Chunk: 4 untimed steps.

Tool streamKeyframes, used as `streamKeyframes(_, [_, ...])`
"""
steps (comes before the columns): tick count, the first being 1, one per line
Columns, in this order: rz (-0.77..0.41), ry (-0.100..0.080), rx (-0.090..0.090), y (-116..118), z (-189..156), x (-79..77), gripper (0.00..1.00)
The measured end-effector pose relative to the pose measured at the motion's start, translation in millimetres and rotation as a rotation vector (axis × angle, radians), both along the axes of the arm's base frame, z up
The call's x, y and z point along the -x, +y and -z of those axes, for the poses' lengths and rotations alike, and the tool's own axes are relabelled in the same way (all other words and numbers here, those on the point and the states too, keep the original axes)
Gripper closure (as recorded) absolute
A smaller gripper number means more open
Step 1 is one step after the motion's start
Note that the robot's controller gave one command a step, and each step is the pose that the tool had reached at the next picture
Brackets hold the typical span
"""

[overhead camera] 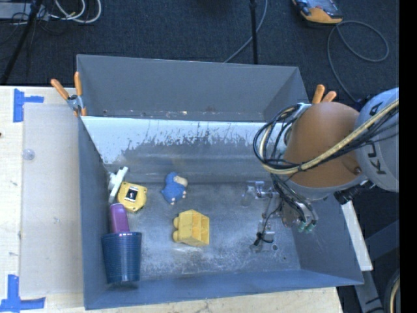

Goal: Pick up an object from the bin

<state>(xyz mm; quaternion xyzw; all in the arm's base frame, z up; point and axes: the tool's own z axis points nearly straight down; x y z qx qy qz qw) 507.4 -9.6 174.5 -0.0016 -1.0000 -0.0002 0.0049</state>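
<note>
Now my tool (263, 241) hangs over bare bin (225, 256) floor, well apart from the yellow block (191, 228); whether it's parted, I can't tell.

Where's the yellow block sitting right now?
In the camera view, the yellow block lies near the middle of the bin, below the small blue figure and right of the dark blue cup, left of the claw.
</note>
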Motion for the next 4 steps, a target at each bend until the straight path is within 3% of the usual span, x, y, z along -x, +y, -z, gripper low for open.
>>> streamKeyframes(1, [0.0, -0.008, 0.0, 0, -4, -1.7, 0.0])
streamKeyframes(2, [-0.056, -0.011, 0.001, 32, 30, -15.9, 0.0])
streamKeyframes(3, [-0.04, -0.012, -0.004, 36, 80, -46.4, 0.0])
streamKeyframes(4, [-0.077, -0.003, 0.002, 51, 107, -53.7, 0.0])
